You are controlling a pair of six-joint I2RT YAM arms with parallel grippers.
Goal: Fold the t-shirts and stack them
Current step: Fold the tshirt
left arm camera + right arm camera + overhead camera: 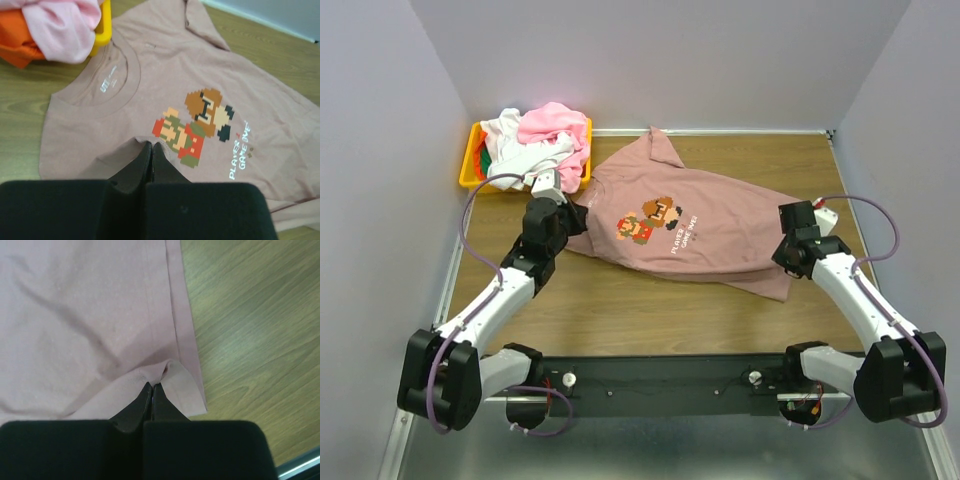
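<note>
Currently yellow bin (470,183) heaped with tees (548,130); left end effector (151,150), right end effector (152,390) pinching mauve tee (710,215).

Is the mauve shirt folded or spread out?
Spread out. The shirt lies open on the table, collar, print and one sleeve all showing. The left tool and right tool only pinch small puckers.

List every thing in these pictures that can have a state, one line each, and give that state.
mauve pixel-print t-shirt, spread out print-up, not yet folded
left hand, shut, pinching the t-shirt's near edge beside the print
right hand, shut, pinching the t-shirt's hem
yellow bin, heaped full
crumpled t-shirts, unfolded, spilling over the bin's rim
</note>
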